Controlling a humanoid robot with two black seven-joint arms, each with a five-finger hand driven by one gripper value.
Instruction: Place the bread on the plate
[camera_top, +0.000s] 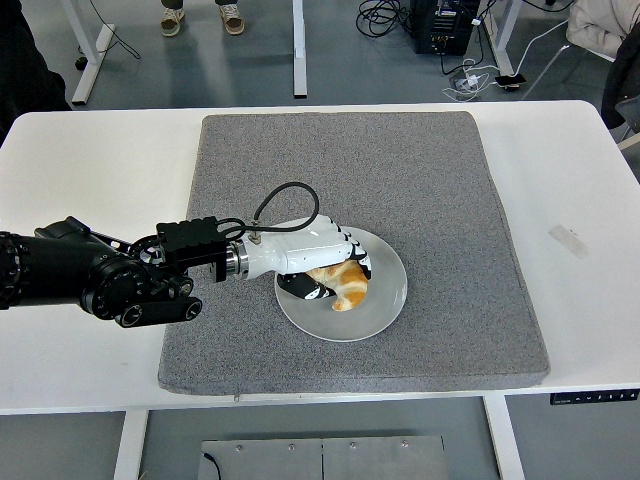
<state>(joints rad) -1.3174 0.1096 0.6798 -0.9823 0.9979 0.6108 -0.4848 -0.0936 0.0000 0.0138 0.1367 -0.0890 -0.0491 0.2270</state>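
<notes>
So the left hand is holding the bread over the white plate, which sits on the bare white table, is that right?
Not quite. The head view shows the plate sitting on the grey mat that covers the table, not on the bare tabletop. The rest holds: the left hand is closed on the bread over the white plate.

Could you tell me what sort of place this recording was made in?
Probably a robotics lab or test workspace: a white table with a grey mat, loose cables and electronics on the floor behind, and someone's feet in sneakers standing nearby.
</notes>
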